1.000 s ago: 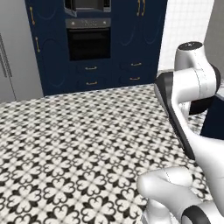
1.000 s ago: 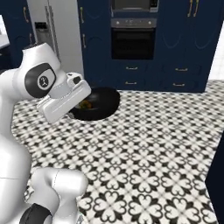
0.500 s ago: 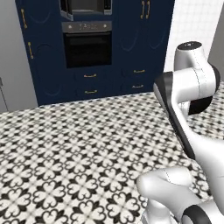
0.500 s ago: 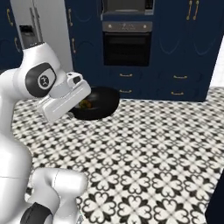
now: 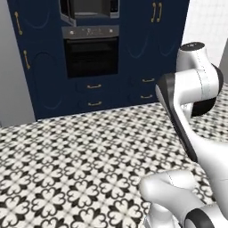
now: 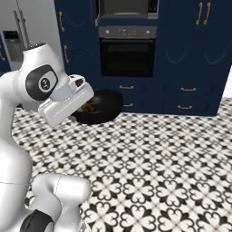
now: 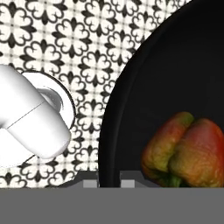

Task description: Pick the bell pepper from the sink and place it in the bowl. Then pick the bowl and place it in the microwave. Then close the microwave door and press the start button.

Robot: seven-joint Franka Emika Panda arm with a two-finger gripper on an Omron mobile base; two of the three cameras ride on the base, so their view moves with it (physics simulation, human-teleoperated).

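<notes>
Carried across the patterned kitchen floor: black bowl (image 6: 97, 107) with bell pepper (image 7: 186, 151) inside, rim pinched in the closed tool (image 7: 109, 181). Judged mid-transport toward the open microwave (image 6: 127, 8); next, lifting to its cavity.

The arm (image 5: 191, 116) was glossy white, built of rounded tubular links with dark grey to black bands at the joints. One joint cap (image 6: 41, 82) was a black disc bearing a small white mark. The hand housing (image 6: 65, 105) was pale grey and boxy.
</notes>
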